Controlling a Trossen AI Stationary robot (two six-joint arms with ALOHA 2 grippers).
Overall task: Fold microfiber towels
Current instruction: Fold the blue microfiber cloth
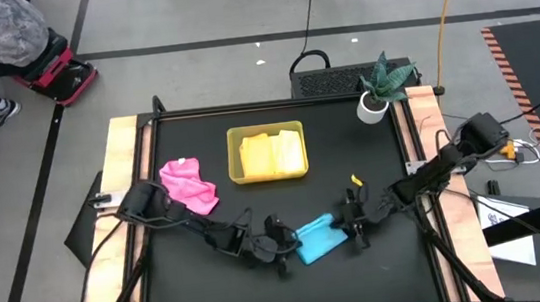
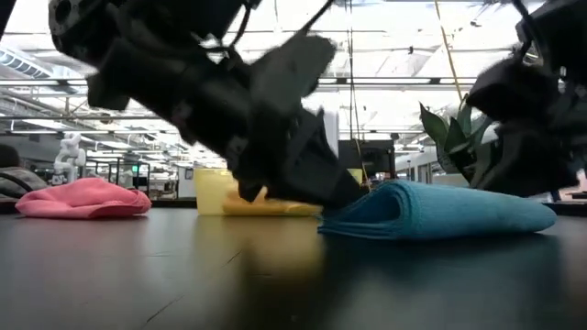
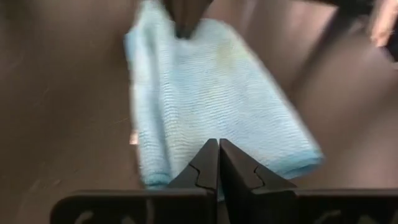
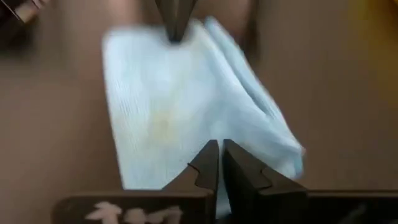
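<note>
Both pincers are closed. I see the left pincer (image 1: pixel 282 242) at one end of the folded blue towel (image 1: pixel 318 239) and the right pincer (image 1: pixel 350 225) at the opposite end; whether either clamps the cloth I cannot tell. The blue towel lies near the front edge of the black counter (image 1: pixel 382 159). Behind it, the yellow towel (image 1: pixel 272 153) fills the tray (image 1: pixel 232 135). The pink towel (image 1: pixel 189 184) sits crumpled to the left. A potted plant (image 1: pixel 380 84) occupies the far right corner.
</note>
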